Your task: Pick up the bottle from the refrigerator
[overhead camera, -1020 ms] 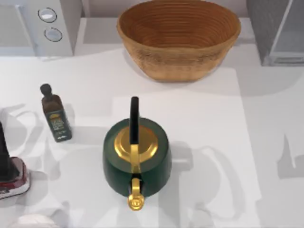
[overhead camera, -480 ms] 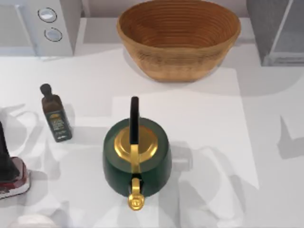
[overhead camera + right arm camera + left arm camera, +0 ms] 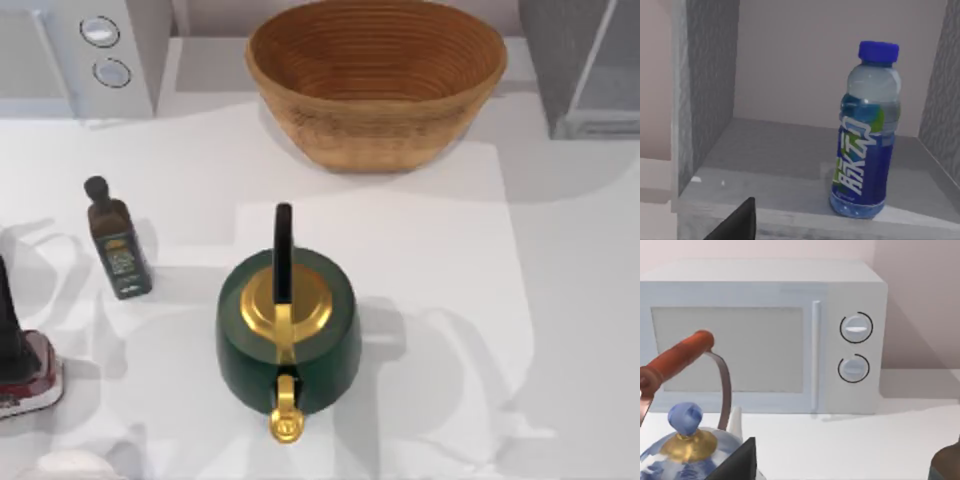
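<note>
I see white table (image 3: 560, 300): green kettle (image 3: 288, 335) near front middle, wicker basket (image 3: 375, 75) at back middle, olive bottle (image 3: 118, 245) toward left edge, microwave (image 3: 80, 55) back-left corner, refrigerator (image 3: 580, 65) back-right corner.

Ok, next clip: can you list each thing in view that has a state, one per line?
bottle: upright, blue cap on, standing inside the refrigerator.
refrigerator: open, interior shelf exposed.
microwave: door shut.
green kettle: upright, gold lid on, at the table's middle.
olive-green bottle: upright, stopper in.
basket: upright, nothing inside.
blue-and-white kettle: upright, lid on, handle raised.
</note>
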`<action>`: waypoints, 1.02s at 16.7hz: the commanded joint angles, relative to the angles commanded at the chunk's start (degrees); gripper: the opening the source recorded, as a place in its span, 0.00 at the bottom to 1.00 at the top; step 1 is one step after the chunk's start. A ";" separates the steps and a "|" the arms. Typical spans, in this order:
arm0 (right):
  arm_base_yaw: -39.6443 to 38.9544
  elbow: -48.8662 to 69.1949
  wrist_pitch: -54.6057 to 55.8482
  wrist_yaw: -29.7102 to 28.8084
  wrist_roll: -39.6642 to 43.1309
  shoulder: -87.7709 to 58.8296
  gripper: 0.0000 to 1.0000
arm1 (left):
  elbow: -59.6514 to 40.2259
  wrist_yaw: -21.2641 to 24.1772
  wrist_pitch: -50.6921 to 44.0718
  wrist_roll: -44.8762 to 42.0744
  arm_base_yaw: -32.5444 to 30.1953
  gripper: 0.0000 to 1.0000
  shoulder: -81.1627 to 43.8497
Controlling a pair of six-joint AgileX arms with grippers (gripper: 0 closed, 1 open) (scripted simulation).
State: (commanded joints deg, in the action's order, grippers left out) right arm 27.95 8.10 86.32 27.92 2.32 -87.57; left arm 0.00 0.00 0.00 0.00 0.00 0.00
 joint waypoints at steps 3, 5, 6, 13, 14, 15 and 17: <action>2.80 1.71 5.57 0.76 -1.93 -10.09 1.00 | 0.00 0.00 0.00 0.00 0.00 1.00 0.00; 3.00 2.29 6.48 1.27 -2.91 -13.83 1.00 | 0.00 0.00 0.00 0.00 0.00 1.00 0.00; 2.79 2.41 6.45 1.45 -3.21 -14.79 1.00 | 0.00 0.00 0.00 0.00 0.00 1.00 0.00; 3.04 2.71 6.74 1.25 -3.29 -14.47 1.00 | 0.00 0.00 0.00 0.00 0.00 1.00 0.00; 3.34 3.59 7.26 0.96 -3.32 -13.73 1.00 | 0.00 0.00 0.00 0.00 0.00 1.00 0.00; 3.35 5.06 7.74 0.62 -3.37 -12.98 1.00 | 0.00 0.00 0.00 0.00 0.00 1.00 0.00; 2.46 9.26 7.96 -0.21 -3.55 -12.10 1.00 | 0.00 0.00 0.00 0.00 0.00 1.00 0.00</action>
State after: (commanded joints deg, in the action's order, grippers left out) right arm 30.41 17.35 94.27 27.72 -1.24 -99.68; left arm 0.00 0.00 0.00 0.00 0.00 0.00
